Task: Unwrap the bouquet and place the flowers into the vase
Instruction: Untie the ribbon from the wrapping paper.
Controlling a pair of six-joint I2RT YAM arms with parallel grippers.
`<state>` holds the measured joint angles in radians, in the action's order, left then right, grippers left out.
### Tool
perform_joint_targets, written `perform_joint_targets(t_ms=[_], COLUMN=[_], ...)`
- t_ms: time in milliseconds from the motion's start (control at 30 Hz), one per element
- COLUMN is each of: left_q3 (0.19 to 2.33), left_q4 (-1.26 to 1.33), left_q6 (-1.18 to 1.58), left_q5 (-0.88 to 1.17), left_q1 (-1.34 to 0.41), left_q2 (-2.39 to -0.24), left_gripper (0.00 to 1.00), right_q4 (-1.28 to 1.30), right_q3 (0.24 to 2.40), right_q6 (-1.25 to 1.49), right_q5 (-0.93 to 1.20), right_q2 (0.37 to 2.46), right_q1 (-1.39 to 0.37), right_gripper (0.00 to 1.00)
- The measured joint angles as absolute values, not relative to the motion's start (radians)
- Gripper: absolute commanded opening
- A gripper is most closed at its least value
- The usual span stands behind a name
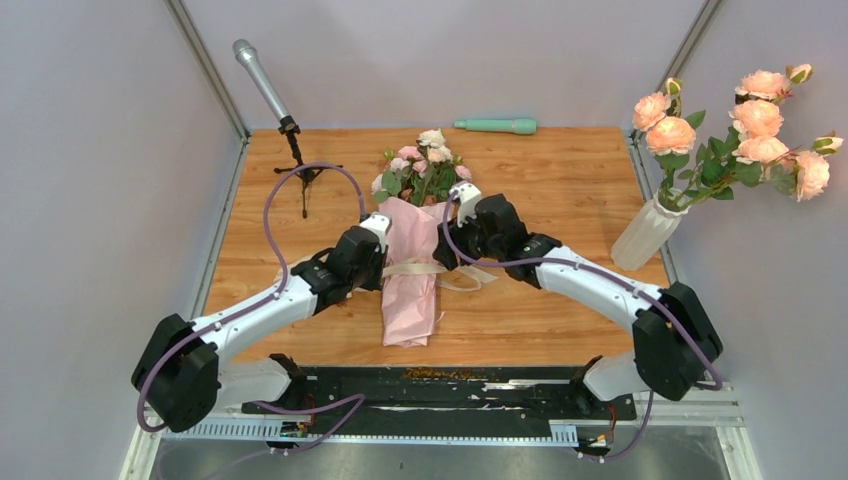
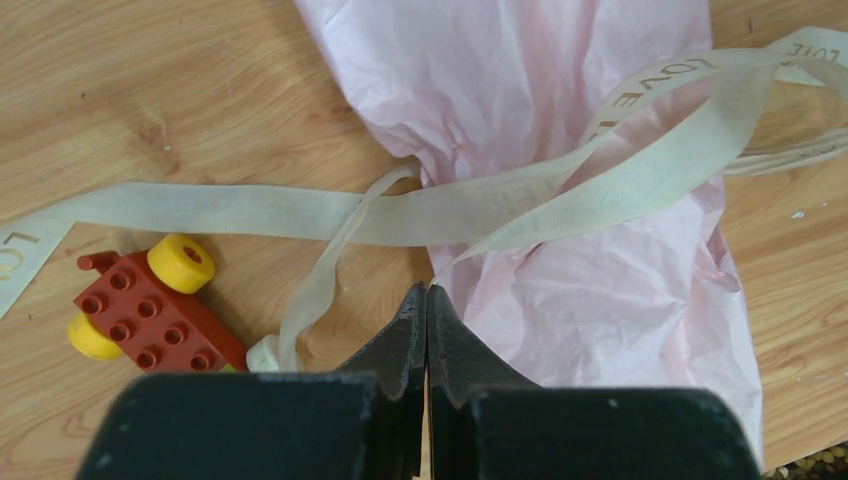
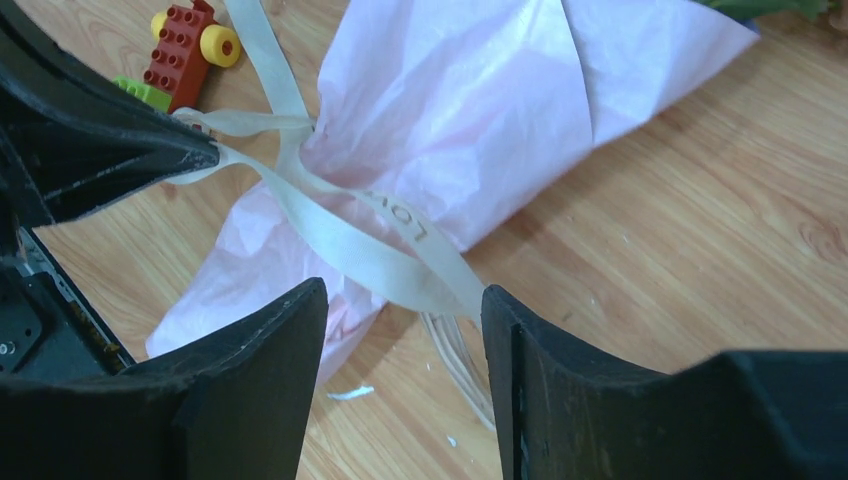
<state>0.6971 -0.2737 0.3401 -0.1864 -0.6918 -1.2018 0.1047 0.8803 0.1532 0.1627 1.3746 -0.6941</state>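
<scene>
Pinching the limp ribbon, left end effector is pressed together, right end effector spread; bouquet seems light, paper tears easily: pull by ribbon

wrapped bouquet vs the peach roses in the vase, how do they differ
The small pink and white roses lie flat, wrapped in pink crinkled paper; the large peach-orange roses stand in the white ribbed vase. The wrapped blooms are smaller and mixed in colour; the peach ones are one colour. Both have green leaves.
</scene>
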Motion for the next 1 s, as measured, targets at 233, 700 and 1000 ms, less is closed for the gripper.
perform_joint_targets(t_ms=[233, 700, 1000], left_q3=[0.651, 0.618, 0.618], left_q4=[-0.281, -0.296, -0.297], left_q6=[0.368, 0.431, 0.445], left_q5=[-0.158, -0.105, -0.084], left_q1=[-0.636, -0.62, -0.619], left_q2=[-1.174, -1.147, -1.156], left_gripper=[0.0, 0.0, 0.0], right_q4=[0.194, 0.284, 0.295], right_q3=[1.107, 1.251, 1.277], right_q6=[0.099, 0.038, 0.028], right_q5=[0.197, 0.376, 0.399], right_q2=[1.584, 1.777, 1.829], right_q1=[-0.7, -0.727, -0.733], right_gripper=[0.57, 0.56, 0.28])
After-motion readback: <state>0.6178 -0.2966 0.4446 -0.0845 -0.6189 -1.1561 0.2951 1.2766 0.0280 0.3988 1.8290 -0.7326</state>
